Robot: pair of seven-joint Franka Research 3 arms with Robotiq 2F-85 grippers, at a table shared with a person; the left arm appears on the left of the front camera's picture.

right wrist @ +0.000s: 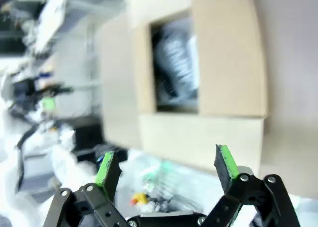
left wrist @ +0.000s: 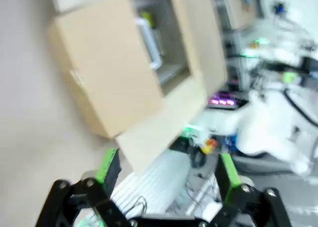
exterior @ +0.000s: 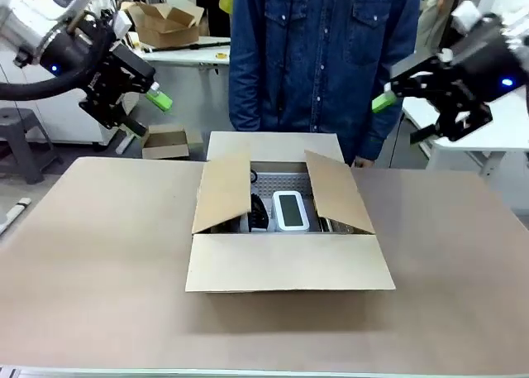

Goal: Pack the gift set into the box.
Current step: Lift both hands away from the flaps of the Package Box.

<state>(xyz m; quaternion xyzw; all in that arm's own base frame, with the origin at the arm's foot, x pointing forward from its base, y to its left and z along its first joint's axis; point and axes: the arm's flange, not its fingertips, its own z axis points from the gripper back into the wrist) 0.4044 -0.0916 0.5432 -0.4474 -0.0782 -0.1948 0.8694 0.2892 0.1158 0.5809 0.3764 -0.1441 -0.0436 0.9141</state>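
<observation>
The box [exterior: 289,262] sits at the middle of the brown table [exterior: 91,254], a little toward the person's side. Its near flap lies folded out flat toward the robot and its far flap lies out toward the person [exterior: 322,55], who stands close against the far edge in a denim shirt. The two side flaps stand up and lean inward over the opening. The gift set is down inside the box. Between the side flaps the pale perforated basket [exterior: 285,179] shows its far wall, with the white grey-screened gadget [exterior: 290,210] lying in it and the black corded item [exterior: 258,212] just beside that on the left. The left wrist view is blurred, but a yellow spot inside the box there may be one of the pens [left wrist: 145,18]. The left gripper [exterior: 145,115] hangs in the air up at the table's left far corner, well apart from the box. Its jaws are spread wide and its green pads are clearly separated, with nothing between them. The right gripper [exterior: 402,117] hangs likewise above the right far corner, beside the person's sleeve, with its jaws released and empty. A smaller cardboard box [exterior: 169,22] with upright flaps stands on a bench in the background.
</observation>
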